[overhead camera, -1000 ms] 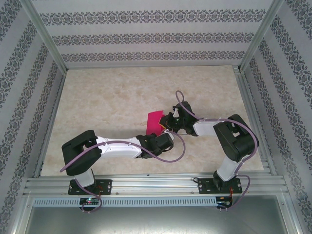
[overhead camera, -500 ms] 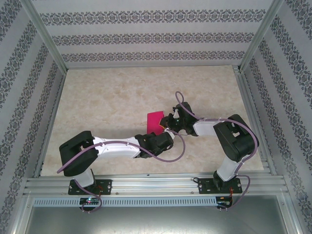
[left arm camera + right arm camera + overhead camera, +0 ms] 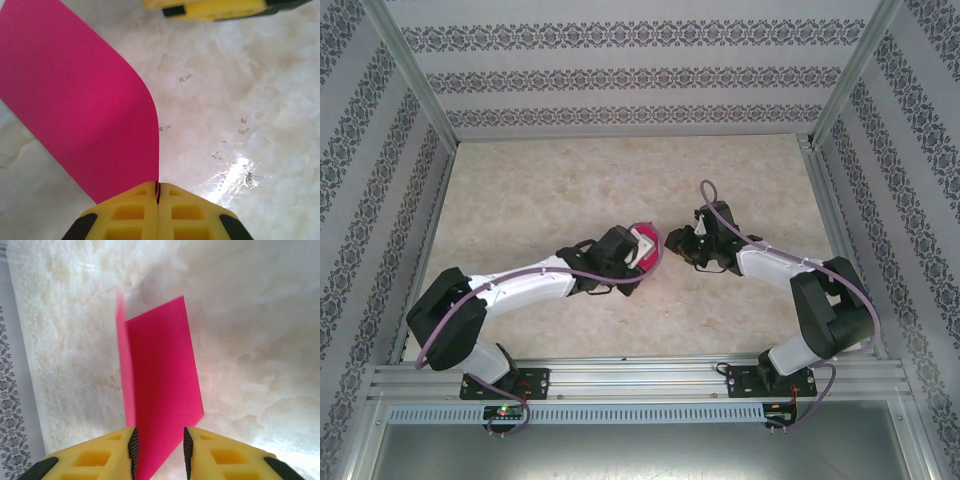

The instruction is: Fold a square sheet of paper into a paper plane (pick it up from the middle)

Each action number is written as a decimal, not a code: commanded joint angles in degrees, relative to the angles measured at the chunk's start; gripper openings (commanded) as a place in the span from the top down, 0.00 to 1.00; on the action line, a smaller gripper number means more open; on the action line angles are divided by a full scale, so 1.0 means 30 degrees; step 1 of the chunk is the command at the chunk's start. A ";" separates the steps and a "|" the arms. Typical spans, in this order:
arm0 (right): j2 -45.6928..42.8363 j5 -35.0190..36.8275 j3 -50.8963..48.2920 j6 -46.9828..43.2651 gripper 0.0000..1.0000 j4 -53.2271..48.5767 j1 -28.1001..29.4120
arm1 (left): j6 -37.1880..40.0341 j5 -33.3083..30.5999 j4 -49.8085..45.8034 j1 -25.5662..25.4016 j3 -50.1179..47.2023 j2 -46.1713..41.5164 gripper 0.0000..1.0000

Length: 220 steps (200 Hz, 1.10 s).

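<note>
The left gripper (image 3: 157, 194) sits just left of the square sheet of paper (image 3: 75, 95). Its yellow fingers are pressed flat together and pinch the sheet's near edge. From that pinch the magenta sheet rises and bows over to the left in a soft curve, off the marble table (image 3: 540, 200). In the top view it sits near the table's middle.

Just right of the sheet is the right gripper (image 3: 159, 441), close to it but apart from it. Its pads are spread and grip nothing. Its wrist camera looks between them at the sheet, which shows a sharp upright crease near its left side.

The sheet looks very light and limp. It will likely sag wherever it is unsupported, and it should crease or tear easily if pulled between two holds. The surface looks smooth, so a shallow pinch may slip. A good second hold is probably on the free edge opposite the left gripper's pinch. It should be taken well in from the corner and closed gently, so the bow flattens without wrinkling.
</note>
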 commanded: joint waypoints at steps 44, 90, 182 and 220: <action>0.0706 -0.0471 0.2300 -0.1662 0.85 -0.0412 0.0874 | -0.1779 0.7318 0.1799 0.2286 -0.0999 0.1074 1.00; 0.3175 -0.0717 0.3408 -0.1396 0.88 0.0271 0.1406 | -0.2260 0.8254 0.2331 0.3086 -0.1352 0.1421 1.00; 0.6739 -0.0582 0.6037 -0.3592 0.88 -0.2514 0.1714 | -0.2345 0.8804 0.2162 0.3732 -0.1111 0.2124 1.00; 0.7709 0.0334 0.6626 -0.5069 0.88 -0.4060 0.1780 | -0.2319 0.8879 0.1761 0.3966 -0.0640 0.2512 0.99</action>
